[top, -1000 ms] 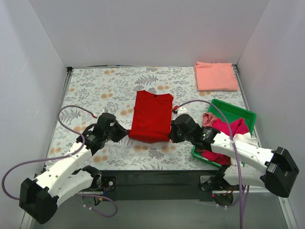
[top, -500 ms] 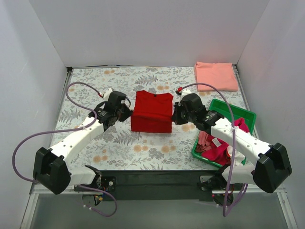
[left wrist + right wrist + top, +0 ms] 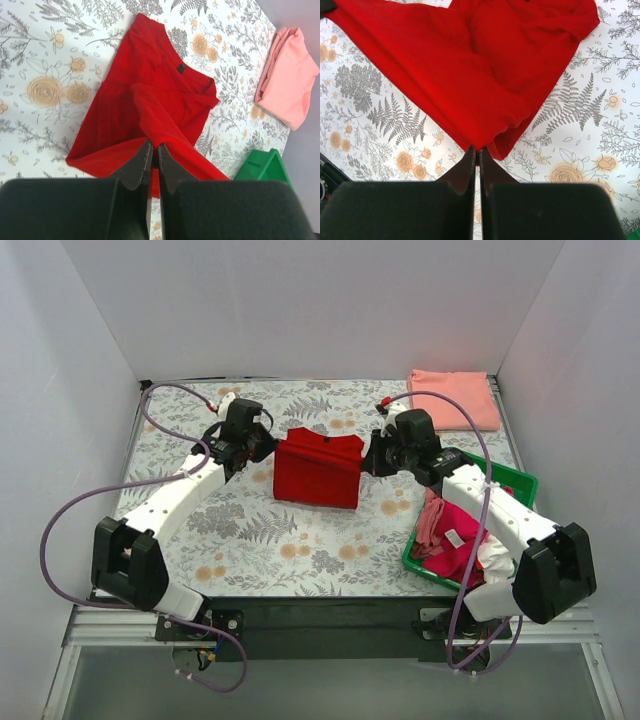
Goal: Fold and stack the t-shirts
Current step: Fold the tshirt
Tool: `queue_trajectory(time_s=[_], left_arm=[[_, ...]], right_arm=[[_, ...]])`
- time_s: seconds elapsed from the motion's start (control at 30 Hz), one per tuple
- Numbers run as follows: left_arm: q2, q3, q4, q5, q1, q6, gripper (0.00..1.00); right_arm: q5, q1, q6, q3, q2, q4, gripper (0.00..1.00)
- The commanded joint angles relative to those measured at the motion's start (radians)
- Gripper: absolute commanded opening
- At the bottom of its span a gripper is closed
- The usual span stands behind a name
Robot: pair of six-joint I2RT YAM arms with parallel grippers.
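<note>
Left end effector (image 3: pixel 154 148) and right end effector (image 3: pixel 477 150) clamp tight on soft red t-shirt (image 3: pixel 318 472).

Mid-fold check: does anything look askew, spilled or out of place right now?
Nothing looks damaged. The shirts heaped in the bin spill over its rim, with a pink shirt drooping outside it. The red shirt is mid-fold, pinched by the left gripper and right gripper, and wrinkled near the right one.
</note>
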Motion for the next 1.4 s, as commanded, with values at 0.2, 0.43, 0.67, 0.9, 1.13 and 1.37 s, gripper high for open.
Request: queue_trajectory(time_s=[0.2, 0.43, 0.67, 0.9, 1.13, 1.37], left_arm=[[0.153, 0.136, 0.078, 0.023, 0.086, 0.078, 0.00], [0.299, 0.226, 0.095, 0.059, 0.112, 0.098, 0.00], [0.466, 0.335, 0.109, 0.075, 0.120, 0.126, 0.00], [0.612, 0.438, 0.095, 0.072, 0.143, 0.120, 0.04], [0.678, 0.530, 0.101, 0.129, 0.144, 0.131, 0.90], [0.439, 0.333, 0.118, 0.155, 0.143, 0.121, 0.91]], right_arm=[[-0.096, -0.097, -0.038, 0.087, 0.116, 0.023, 0.01], [-0.157, -0.157, -0.044, 0.161, 0.257, 0.043, 0.01], [-0.172, -0.194, -0.062, 0.260, 0.412, 0.054, 0.01], [-0.183, -0.223, -0.128, 0.409, 0.607, 0.060, 0.10], [-0.218, -0.228, -0.157, 0.521, 0.667, 0.064, 0.78], [-0.134, -0.194, -0.131, 0.255, 0.433, 0.159, 0.98]])
